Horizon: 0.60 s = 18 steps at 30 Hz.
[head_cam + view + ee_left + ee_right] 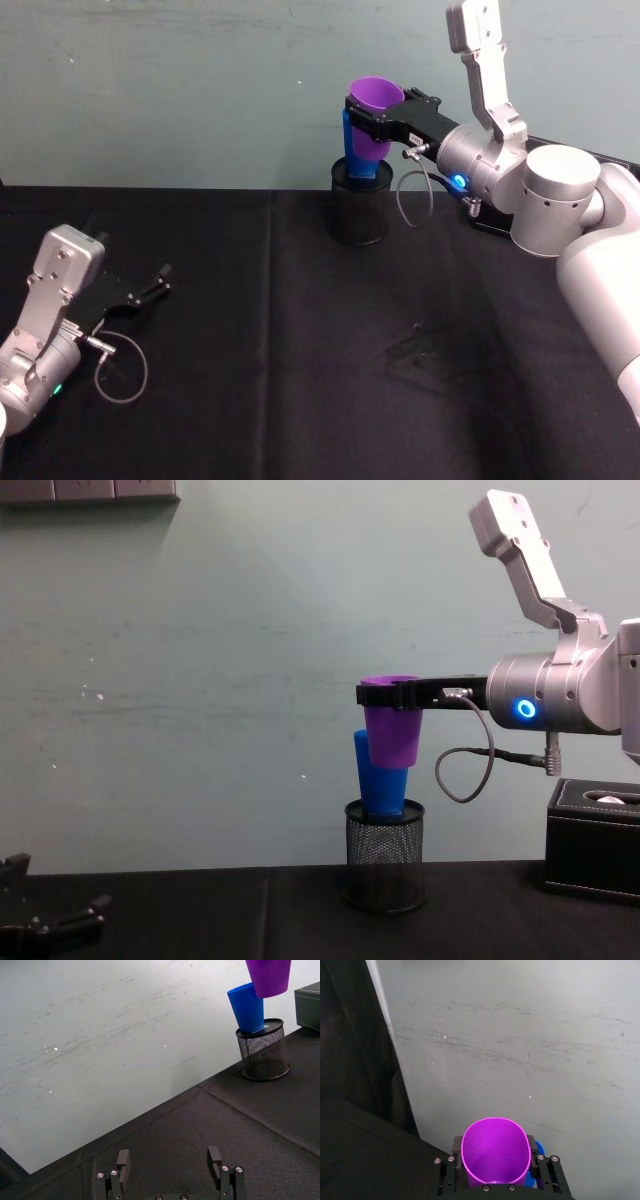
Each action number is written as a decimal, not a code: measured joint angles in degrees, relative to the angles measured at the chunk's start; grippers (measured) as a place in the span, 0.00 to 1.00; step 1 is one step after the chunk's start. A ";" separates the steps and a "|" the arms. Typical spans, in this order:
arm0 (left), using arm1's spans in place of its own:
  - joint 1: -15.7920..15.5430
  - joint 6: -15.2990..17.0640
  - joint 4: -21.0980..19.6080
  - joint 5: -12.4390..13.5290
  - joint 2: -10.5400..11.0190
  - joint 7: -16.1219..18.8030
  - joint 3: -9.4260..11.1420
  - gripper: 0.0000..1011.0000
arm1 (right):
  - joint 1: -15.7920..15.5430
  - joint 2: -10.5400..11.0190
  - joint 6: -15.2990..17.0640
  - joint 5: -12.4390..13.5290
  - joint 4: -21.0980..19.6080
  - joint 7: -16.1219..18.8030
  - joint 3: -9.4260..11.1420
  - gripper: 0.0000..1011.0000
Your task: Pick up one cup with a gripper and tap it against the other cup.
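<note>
R pincer (371, 116) pinching purple cup (376, 96) aloft — just beside blue cup (363, 152) on upturned mesh pot (359, 213); L pincer (170, 1158) spread, on desk (300, 350).

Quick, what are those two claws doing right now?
Left gripper: open, holding nothing.
Right gripper: closed on the purple plastic tumbler, raised beside the blue plastic tumbler.

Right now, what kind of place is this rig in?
Likely a robot lab bench: a black-clothed table against a bare scuffed wall. The right gripper holds a purple cup by a blue cup on an upturned mesh pot; the left gripper lies parked, open.
</note>
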 joint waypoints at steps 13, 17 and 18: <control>0.00 0.00 0.00 0.00 0.00 0.00 0.00 1.00 | 0.00 0.00 0.00 0.00 0.00 0.00 0.00 0.72; 0.00 0.00 0.00 0.00 0.00 0.00 0.00 1.00 | 0.00 0.00 0.00 0.00 0.00 -0.01 0.00 0.72; 0.00 0.00 0.00 0.00 0.00 0.00 0.00 1.00 | 0.00 0.00 0.00 0.00 0.00 0.00 0.00 0.72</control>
